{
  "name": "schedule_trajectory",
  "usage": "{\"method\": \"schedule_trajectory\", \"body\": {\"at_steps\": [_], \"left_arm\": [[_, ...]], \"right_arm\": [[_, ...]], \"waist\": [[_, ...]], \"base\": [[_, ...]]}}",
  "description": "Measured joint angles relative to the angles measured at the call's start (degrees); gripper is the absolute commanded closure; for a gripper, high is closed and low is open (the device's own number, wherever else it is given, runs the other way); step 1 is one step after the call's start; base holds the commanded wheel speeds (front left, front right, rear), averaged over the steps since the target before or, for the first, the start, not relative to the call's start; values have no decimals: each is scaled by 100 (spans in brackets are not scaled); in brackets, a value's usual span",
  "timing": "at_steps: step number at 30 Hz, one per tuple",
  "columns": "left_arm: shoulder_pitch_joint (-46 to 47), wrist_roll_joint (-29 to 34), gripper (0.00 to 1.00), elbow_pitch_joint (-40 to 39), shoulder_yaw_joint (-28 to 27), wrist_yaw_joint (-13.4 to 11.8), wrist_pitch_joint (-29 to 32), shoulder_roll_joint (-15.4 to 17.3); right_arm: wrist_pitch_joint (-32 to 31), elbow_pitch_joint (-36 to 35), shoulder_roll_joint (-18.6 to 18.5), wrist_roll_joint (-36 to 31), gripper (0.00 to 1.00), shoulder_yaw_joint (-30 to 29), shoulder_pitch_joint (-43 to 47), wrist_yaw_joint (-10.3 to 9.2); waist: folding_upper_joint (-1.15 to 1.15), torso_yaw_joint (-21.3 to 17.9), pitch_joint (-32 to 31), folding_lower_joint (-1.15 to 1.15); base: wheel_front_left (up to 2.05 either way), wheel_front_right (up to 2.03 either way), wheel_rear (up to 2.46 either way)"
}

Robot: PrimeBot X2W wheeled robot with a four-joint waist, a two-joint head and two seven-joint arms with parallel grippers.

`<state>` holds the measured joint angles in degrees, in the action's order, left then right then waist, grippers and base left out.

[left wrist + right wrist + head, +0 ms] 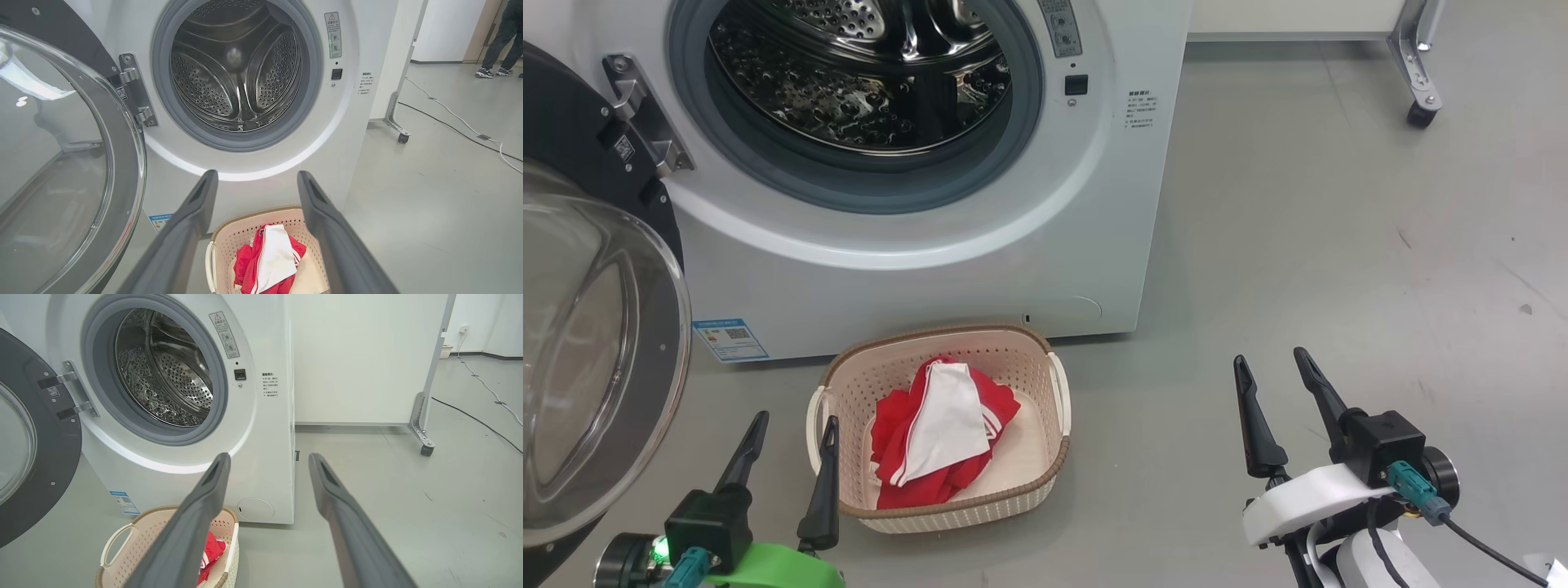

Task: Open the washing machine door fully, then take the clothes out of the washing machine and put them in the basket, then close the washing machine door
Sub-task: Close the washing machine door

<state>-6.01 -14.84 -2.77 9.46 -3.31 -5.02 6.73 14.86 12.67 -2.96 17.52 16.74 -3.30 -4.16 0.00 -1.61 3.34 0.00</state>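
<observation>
The washing machine [980, 269] [286, 163] [265, 465] stands ahead with its steel drum [858, 73] [237, 69] [163, 371] showing no fabric inside. The washing machine door [596, 343] [61, 163] [36, 445] hangs swung open at the left. Red clothes [939, 429] [267, 259] [210, 555] with a white panel lie in the cream basket [849, 392] [229, 237] [135, 539] on the floor in front. My left gripper [796, 429] [255, 179] is open, left of the basket. My right gripper [1270, 363] [267, 461] is open, well right of it.
A white panel on a castor leg [1419, 82] [398, 130] [423, 437] stands right of the machine. Cables [457, 122] [482, 392] run across the grey floor. A person's legs [496, 45] show far back at the right.
</observation>
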Motion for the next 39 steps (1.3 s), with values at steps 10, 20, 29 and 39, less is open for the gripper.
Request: {"method": "schedule_trajectory", "body": {"at_steps": [10, 20, 29, 39], "left_arm": [[-13, 0, 0, -47, 0, -3, 18, 12], [-32, 0, 0, -88, 0, -42, 43, 19], [-106, 0, 0, -125, 4, -43, 49, 21], [-105, 0, 0, -151, 56, -43, 92, 22]], "right_arm": [[0, 5, 10, 0, 0, -11, -1, 5], [0, 9, 12, 0, 0, -20, -1, 7], [0, 9, 12, -4, 0, -33, -1, 7], [0, -20, 13, -19, 0, -136, -1, 0]], "waist": [[0, 22, -28, 0], [0, 39, -42, 0], [0, 53, -29, 0], [0, 137, 14, 0]], "base": [[-41, 41, 0], [-5, 5, 0], [0, 0, 0], [0, 0, 0]]}}
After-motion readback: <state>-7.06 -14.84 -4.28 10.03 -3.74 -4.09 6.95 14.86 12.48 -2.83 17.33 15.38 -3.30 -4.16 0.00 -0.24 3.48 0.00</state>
